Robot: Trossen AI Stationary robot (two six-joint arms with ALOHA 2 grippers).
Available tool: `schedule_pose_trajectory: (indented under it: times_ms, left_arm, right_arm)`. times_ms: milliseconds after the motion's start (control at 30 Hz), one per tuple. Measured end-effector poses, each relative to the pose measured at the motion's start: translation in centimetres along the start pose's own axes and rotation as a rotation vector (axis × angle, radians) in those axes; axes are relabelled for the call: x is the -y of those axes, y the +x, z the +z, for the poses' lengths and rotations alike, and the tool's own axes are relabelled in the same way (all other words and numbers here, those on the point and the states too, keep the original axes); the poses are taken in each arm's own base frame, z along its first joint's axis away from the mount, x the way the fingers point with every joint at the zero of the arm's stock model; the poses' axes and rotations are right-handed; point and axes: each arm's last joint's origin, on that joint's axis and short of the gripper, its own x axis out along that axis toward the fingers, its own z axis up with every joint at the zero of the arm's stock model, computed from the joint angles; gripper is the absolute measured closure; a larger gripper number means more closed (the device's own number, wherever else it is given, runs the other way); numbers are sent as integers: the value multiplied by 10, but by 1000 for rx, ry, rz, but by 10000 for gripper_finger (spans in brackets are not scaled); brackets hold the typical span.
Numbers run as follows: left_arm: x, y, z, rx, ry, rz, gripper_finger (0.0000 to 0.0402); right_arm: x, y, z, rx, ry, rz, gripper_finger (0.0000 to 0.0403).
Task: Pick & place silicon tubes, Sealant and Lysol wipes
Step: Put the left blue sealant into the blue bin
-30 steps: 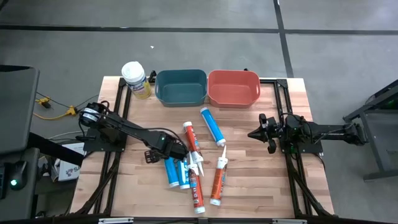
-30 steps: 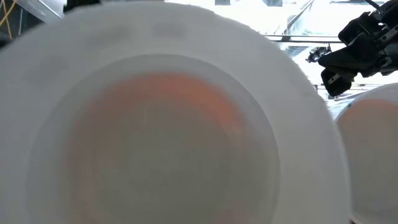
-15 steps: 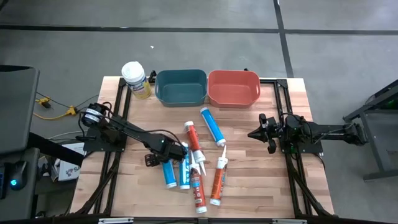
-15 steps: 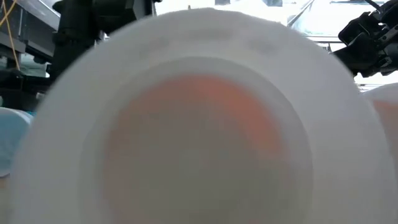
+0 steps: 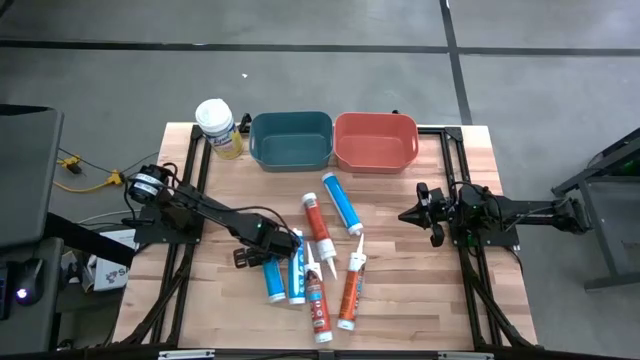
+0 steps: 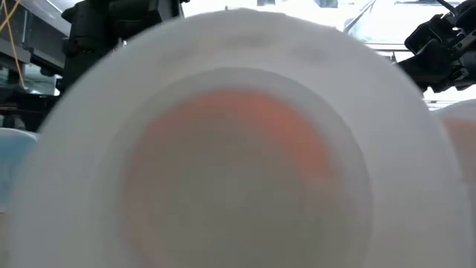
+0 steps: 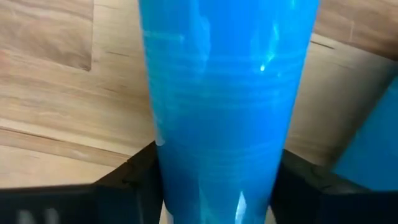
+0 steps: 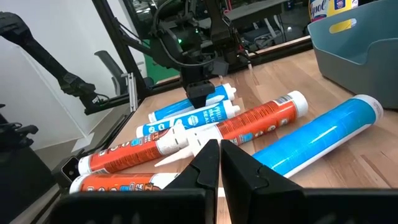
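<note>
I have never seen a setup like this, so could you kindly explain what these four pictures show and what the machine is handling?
Two robot arms work at a wooden table. One camera looks down from above, one sits at table height, blocked by a tube's end, and one rides each wrist. Blue and orange tubes lie in the middle; the Lysol wipes, a blue bin and a red bin stand along the far edge. The left gripper straddles a blue tube. The right gripper waits shut, holding nothing.

the dark left gripper is reaching low over the table's middle, fingers apart; the dark right gripper is hovering, pinched closed.
</note>
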Motion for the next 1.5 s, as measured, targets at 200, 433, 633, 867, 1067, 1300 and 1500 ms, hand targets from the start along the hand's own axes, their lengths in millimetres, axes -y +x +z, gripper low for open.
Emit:
schedule_pose_trajectory:
  times_ms: [200,433,633,867,1067,1300,1500]
  left_arm:
    - [-1,0,1,27,48,9,208]
    - [-1,1,1,25,171,-3,208]
    - [-1,0,-4,52,225,-25,208]
    - [-1,-9,-12,150,263,-26,209]
    - [-8,-17,-22,306,313,-155,209]
    - [-18,-33,-28,572,427,-313,209]
    - [-31,-42,-33,879,547,-421,209]
  right_arm:
    - [0,0,0,1,0,0,391]
    - [0,0,0,1,0,0,391]
    - [0,0,0,1,0,0,391]
    - [0,0,0,1,0,0,391]
    - [0,0,0,0,0,0,391]
    - [0,0,0,1,0,0,391]
    - [0,0,0,1,0,0,391]
